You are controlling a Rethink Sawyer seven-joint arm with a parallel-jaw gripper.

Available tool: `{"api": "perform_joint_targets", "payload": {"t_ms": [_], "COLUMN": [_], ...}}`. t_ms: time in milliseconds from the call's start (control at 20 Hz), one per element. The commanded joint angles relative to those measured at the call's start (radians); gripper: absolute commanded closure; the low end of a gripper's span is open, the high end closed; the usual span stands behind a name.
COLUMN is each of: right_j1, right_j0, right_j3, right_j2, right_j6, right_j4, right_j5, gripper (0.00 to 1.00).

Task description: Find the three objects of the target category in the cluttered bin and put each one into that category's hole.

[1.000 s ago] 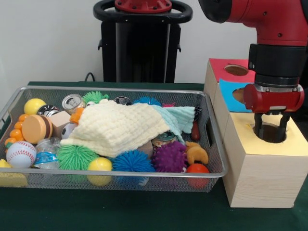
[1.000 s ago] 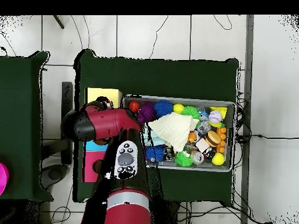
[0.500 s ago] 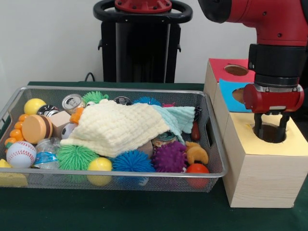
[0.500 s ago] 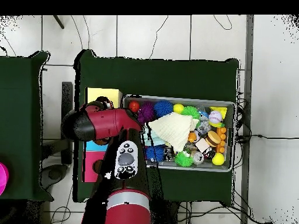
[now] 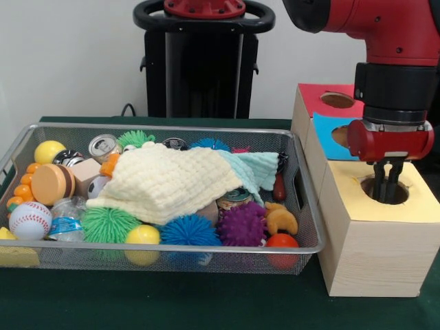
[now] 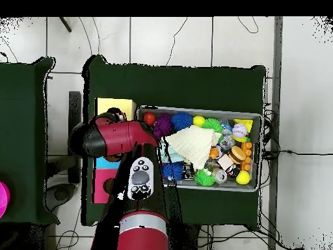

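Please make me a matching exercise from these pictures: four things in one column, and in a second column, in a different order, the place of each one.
Things:
1. baseball
2. cream knitted cloth
3. gripper
4. red ball

Places:
A. at the hole of the yellow-topped box
B. spread over the middle of the wire bin
C. front corner of the bin, nearest the boxes
D. front of the bin, at the end far from the boxes

Pairs: 1-D, 2-B, 3-A, 4-C
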Motion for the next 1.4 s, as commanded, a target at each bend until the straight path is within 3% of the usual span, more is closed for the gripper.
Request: {"api": "perform_joint_targets", "payload": {"t_ms": [50, 600, 950, 1400], "right_j1": [0.013, -0.005, -0.151, -0.156], "right_j0": [-0.040, -0.047, -0.107, -0.176], "right_j3": [0.054, 0.054, 0.132, 0.171], "right_j2": [0.039, 0.043, 0.088, 0.132], "right_j6": [0.112, 0.109, 0.035, -0.001], "right_j4": [0.003, 0.007, -0.003, -0.051], "right_j5": [0.082, 0.089, 0.148, 0.096], "gripper": [1.00, 1.00, 1.00, 1.00]}}
